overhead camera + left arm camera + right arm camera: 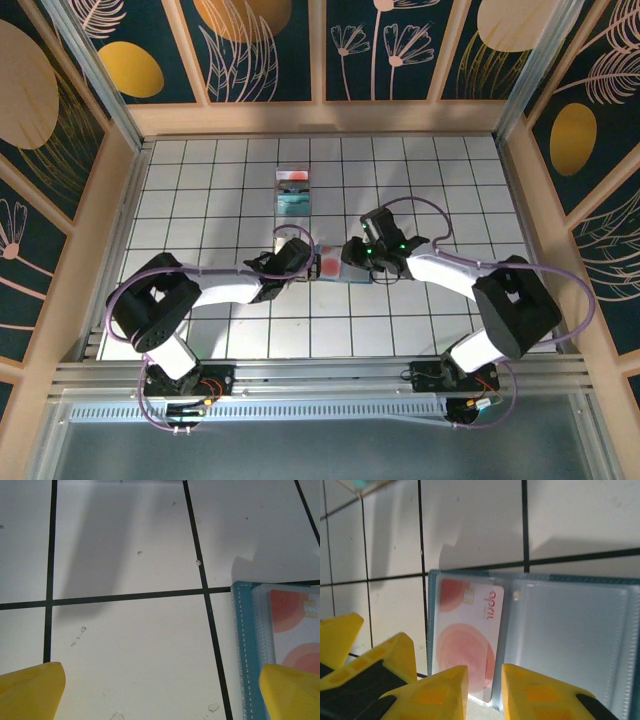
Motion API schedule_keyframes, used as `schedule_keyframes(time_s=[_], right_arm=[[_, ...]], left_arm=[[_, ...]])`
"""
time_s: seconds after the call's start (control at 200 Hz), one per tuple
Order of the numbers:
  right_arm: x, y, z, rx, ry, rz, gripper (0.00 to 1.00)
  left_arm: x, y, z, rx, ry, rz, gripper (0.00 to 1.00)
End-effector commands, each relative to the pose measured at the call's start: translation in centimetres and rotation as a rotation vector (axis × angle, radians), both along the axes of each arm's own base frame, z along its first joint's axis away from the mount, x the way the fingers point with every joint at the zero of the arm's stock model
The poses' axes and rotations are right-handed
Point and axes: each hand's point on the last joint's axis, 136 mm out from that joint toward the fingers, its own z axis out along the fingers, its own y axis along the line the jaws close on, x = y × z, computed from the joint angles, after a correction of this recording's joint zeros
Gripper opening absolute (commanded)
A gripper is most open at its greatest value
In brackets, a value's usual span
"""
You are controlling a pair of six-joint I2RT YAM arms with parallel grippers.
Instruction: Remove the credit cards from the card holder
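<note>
The teal card holder (346, 274) lies open and flat on the tiled table between my two grippers. A salmon-red and white credit card (470, 630) sits in the clear sleeve of its left half (433, 630); the right half (570, 630) looks empty. My right gripper (485, 695) hovers at the holder's near edge, its jaws a narrow gap apart with the card's near corner showing between them. My left gripper (161, 692) is wide open, one fingertip (292, 692) over the card (295, 625) at the holder's left edge (245, 645), the other over bare tile.
A small clear plastic box (293, 190) with red and teal inside stands two tiles behind the holder. Wooden walls enclose the white tiled table (200, 200). The left gripper's yellow fingers (375, 665) crowd close beside my right gripper.
</note>
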Motion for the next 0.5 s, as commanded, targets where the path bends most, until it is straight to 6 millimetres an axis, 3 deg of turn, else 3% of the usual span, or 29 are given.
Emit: schedule_keyframes(time_s=[0.0, 0.445, 0.495], right_arm=[[0.7, 1.7, 0.6, 0.038, -0.006, 0.015, 0.22], [0.7, 2.3, -1.5, 0.034, 0.03, 0.031, 0.21], [0.7, 2.3, -1.7, 0.031, 0.031, 0.029, 0.21]], left_arm=[[0.2, -0.5, -0.6, -0.01, 0.03, 0.005, 0.99], [-0.2, -0.2, -1.4, 0.021, 0.051, -0.01, 0.99], [-0.4, 0.0, -2.4, 0.041, 0.072, -0.007, 0.99]])
